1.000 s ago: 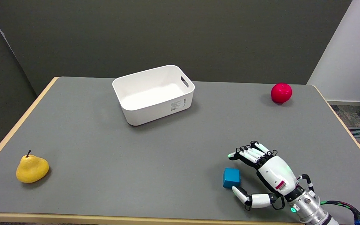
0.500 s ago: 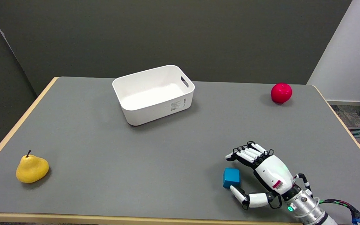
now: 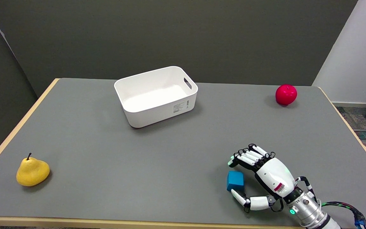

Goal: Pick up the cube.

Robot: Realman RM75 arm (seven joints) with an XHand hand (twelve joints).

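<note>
A small blue cube sits on the grey table near the front right. My right hand is just to the cube's right, palm turned toward it, holding nothing. Its fingers curve over the cube's far side and the thumb lies along the near side right below it. I cannot tell whether the thumb touches the cube. The cube rests flat on the table.
A white bin stands at the back centre. A red apple lies at the back right and a yellow pear at the front left. The table's wooden front edge runs just below my hand.
My right hand has shifted left and slightly away from me, bringing fingers and thumb closer around the cube. The cube has not moved.
</note>
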